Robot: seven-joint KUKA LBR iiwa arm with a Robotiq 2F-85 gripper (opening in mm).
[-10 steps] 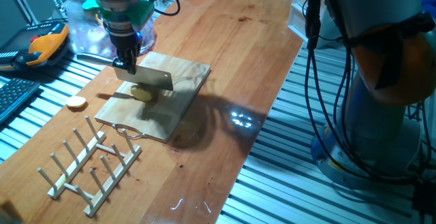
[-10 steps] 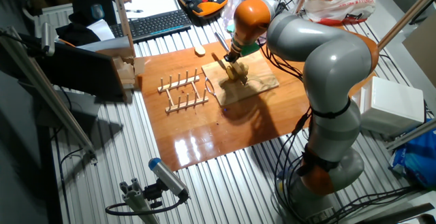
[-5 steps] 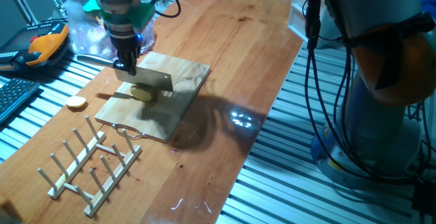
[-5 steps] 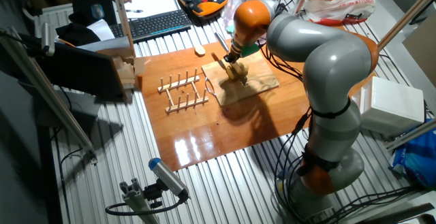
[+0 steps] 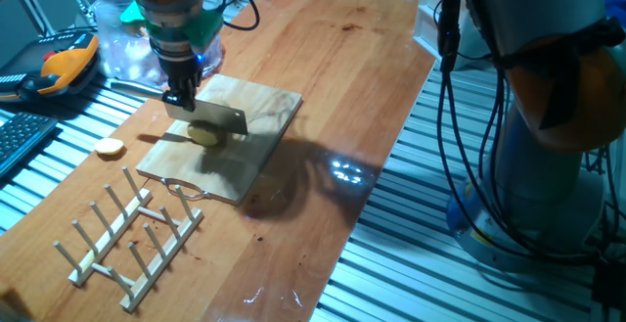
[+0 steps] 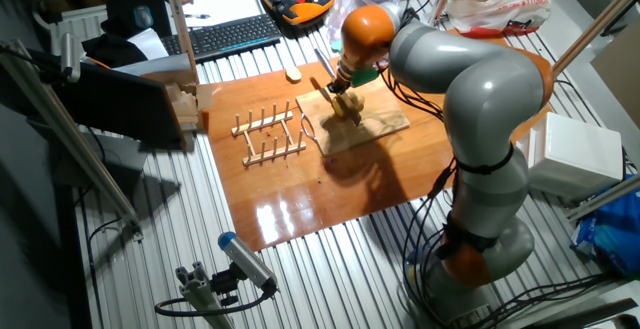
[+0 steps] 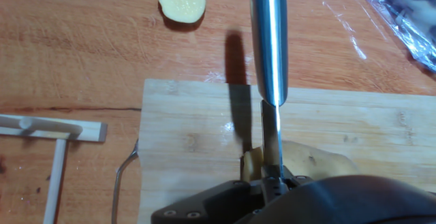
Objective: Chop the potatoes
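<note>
Presently, the potato (image 5: 204, 134) is seen near the middle of the cutting board (image 5: 264, 116), which lies toward the counter's (image 5: 323, 68) left edge. The knife (image 5: 208, 114) is held by the top of its blade in the gripper (image 5: 179, 94), jaws clamped on it, blade edge-down across the potato so that the cut falls crosswise. In the hand view the blade (image 7: 272, 139) appears sunk into the potato (image 7: 313, 161). A loose slice (image 5: 110, 148) lies off the board, by the dish rack (image 5: 132, 234).

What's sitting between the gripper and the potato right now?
The cleaver: the gripper holds the top of its blade, and its blade meets the potato on the cutting board, in one fixed view.
</note>
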